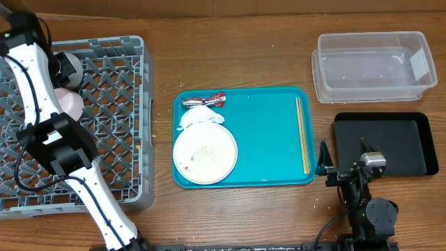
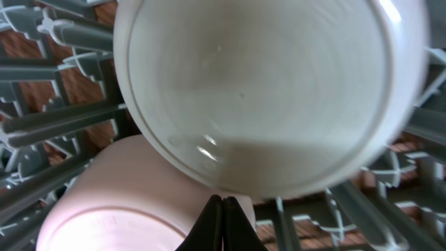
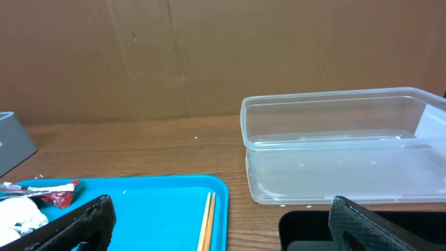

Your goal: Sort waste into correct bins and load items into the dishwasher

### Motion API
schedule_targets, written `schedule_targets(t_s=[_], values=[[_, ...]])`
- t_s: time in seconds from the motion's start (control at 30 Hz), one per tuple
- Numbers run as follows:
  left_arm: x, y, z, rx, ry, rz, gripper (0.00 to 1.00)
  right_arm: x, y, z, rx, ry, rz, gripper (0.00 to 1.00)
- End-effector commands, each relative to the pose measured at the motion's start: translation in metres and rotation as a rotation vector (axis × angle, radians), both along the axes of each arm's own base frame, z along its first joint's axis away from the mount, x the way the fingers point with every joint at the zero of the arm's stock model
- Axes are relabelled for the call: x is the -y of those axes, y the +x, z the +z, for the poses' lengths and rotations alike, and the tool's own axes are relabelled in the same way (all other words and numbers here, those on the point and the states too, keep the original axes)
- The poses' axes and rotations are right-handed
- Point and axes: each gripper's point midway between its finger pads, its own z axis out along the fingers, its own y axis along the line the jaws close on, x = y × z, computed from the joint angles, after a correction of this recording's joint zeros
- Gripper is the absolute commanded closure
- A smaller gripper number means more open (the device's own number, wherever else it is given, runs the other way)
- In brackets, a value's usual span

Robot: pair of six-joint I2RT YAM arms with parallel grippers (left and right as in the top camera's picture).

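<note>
**Pinched tips at the bowl's rim: a careless exit could upset the rack**

Nearest the left wrist lens, the left gripper [image 2: 223, 217] has its two black tips pressed together with nothing seen between them. They point at the lower rim of the white bowl [image 2: 265, 90]. The bowl's open side faces the camera, and the pale cup [image 2: 118, 202] lies just beside it. Both are in the dish rack [image 1: 118, 84].

Whether the bowl is properly seated in the lattice cannot be told. A sideways pull-out could catch its rim and roll it, or shove the cup over.

On the teal tray [image 1: 265, 139], the plate [image 1: 224, 143] carries crumbs [image 1: 203, 153]. Racking it unscraped would probably drop them through the grid. The napkin [image 1: 197, 117] touches the plate's far edge, with the wrapper [image 1: 205, 102] just beyond, so lifting the plate may drag either along. Chopsticks [image 1: 302, 136] lie along the tray's right side.

The clear tub [image 1: 373, 90] and black tray [image 1: 383, 143] sit adjacent, so a misjudged drop is easy. The right gripper [image 3: 221, 206] hangs spread wide and empty, near the black tray.
</note>
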Motion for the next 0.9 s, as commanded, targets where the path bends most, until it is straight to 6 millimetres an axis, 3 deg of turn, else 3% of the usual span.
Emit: schedule_targets(t_s=[0.0,0.17,0.27,0.43,0.7,0.83,0.87], values=[[0.008,0.006,0.08,0.192,0.005,-0.001,0.96,0.002,0.0,-0.001,0.007,-0.006,-0.008,0.0],[0.015,0.011,0.148,0.372,0.04,-0.019,0.96,0.002,0.0,-0.001,0.007,-0.006,-0.008,0.0],[0.015,0.012,0.17,0.432,0.061,-0.011,0.96,0.002,0.0,-0.001,0.007,-0.006,-0.008,0.0],[0.012,0.015,0.155,0.403,0.053,-0.006,0.96,0.002,0.0,-0.001,0.007,-0.006,-0.008,0.0],[0.01,0.024,0.095,0.294,-0.011,-0.003,0.96,0.002,0.0,-0.001,0.007,-0.006,-0.008,0.0],[0.016,0.033,0.102,0.349,-0.045,-0.018,0.96,0.002,0.0,-0.001,0.007,-0.006,-0.008,0.01],[0.016,0.035,0.103,0.356,-0.042,-0.019,0.9,0.002,0.0,-0.001,0.007,-0.006,-0.008,0.0]])
